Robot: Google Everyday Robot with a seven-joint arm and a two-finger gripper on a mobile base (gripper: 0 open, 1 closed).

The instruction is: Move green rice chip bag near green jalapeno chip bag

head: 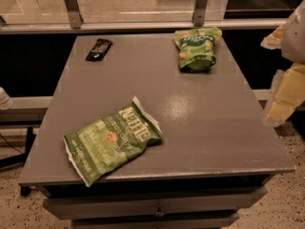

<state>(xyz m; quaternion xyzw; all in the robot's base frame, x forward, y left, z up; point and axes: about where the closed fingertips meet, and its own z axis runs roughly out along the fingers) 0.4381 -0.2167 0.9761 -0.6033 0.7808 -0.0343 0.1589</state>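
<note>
Green rice chip bag (197,48) sits far back on worktop (200,128); jaws hang at right edge, wide open; best pinch its puffy top.

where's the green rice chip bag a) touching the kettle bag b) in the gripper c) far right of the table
c: the green rice chip bag lies far right on the table, apart from the green jalapeno chip bag at front left; the gripper is off the table's right edge.

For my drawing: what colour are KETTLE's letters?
White, on the green jalapeno chip bag; camera view. Gripper: right edge.
</note>
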